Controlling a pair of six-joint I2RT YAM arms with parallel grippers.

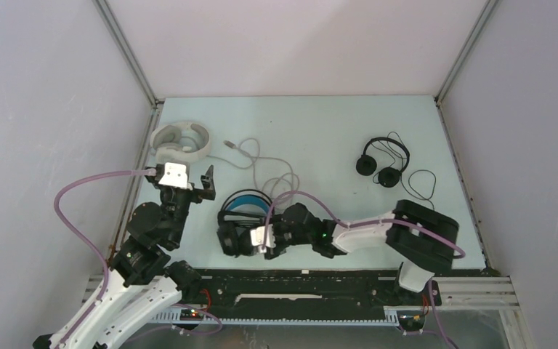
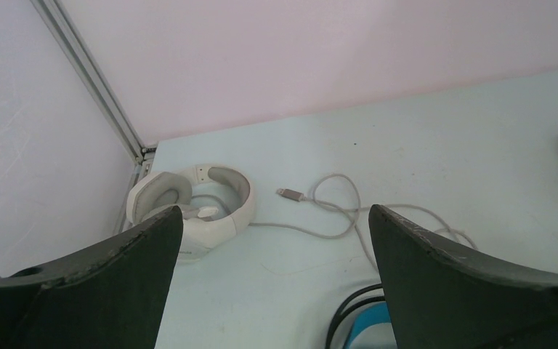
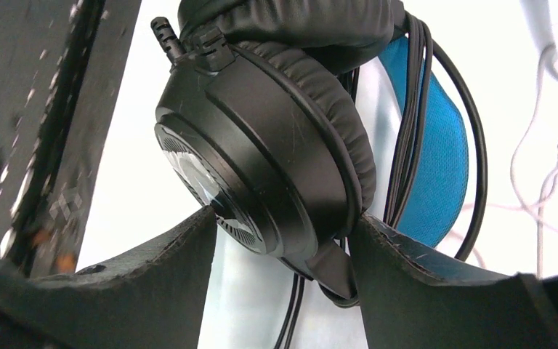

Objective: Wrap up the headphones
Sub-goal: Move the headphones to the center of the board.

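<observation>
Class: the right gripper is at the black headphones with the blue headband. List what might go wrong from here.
1. The right gripper brackets a rounded ear cup near its lower edge, so the cup may slip or twist out.
2. The black cords along the blue headband run close beside the jaws and may get pinched or pulled loose.
3. The white pair's grey cable loops nearby and might snag.
</observation>
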